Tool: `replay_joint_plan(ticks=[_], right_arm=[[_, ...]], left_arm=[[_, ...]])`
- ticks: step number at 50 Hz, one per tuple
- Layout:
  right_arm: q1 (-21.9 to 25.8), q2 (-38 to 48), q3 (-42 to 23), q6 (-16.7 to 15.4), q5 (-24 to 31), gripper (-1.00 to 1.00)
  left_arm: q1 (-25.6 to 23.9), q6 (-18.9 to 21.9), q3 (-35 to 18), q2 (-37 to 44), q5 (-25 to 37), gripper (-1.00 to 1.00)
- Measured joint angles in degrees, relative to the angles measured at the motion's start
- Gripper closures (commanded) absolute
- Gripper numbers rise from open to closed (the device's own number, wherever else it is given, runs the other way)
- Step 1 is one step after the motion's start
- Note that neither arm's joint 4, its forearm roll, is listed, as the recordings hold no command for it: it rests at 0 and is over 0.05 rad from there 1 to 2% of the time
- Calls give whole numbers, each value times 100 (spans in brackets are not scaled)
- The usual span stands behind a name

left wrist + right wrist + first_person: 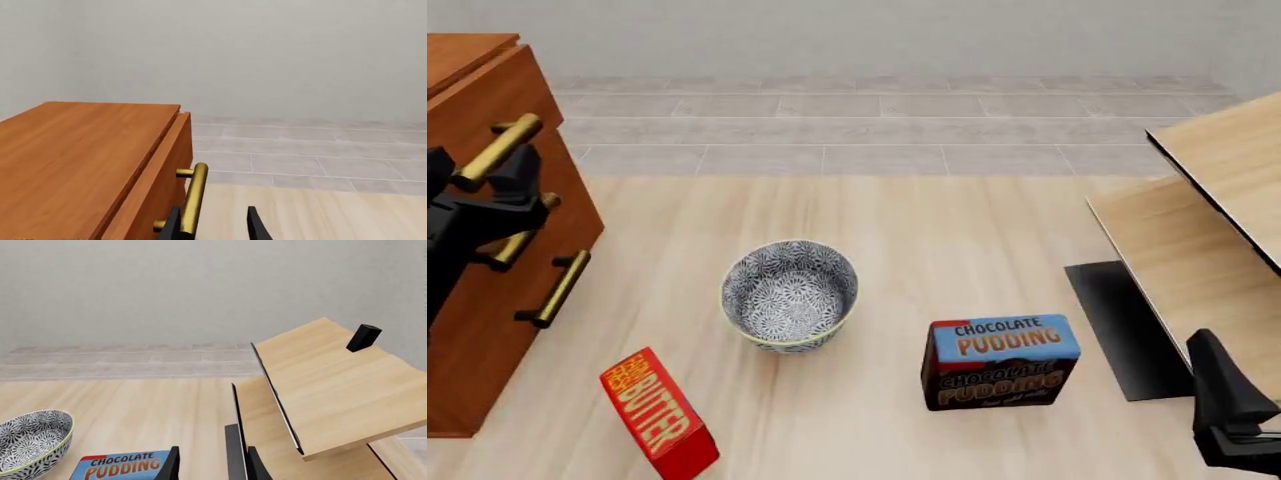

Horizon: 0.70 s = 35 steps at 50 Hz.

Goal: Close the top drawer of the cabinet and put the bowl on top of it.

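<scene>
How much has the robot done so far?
Nothing is finished yet. The left hand is at the top drawer's handle, and that drawer sticks out a little from the cabinet. The bowl sits on the table, untouched. Left: close the drawer, then lift the bowl on top.

Bowl (789, 293) stands unobstructed; pudding box (1002, 362), butter box (659, 414) flank it — apart.
</scene>
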Motion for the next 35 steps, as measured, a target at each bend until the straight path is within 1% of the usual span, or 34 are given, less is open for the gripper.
replay_joint_plan(ticks=[18,35], right_arm=[[23,36,3,-12,-11,-100],[29,84,3,10,-35,-100]], left_arm=[[552,79,4,73,-45,-100],[624,202,73,127,-184,-100]])
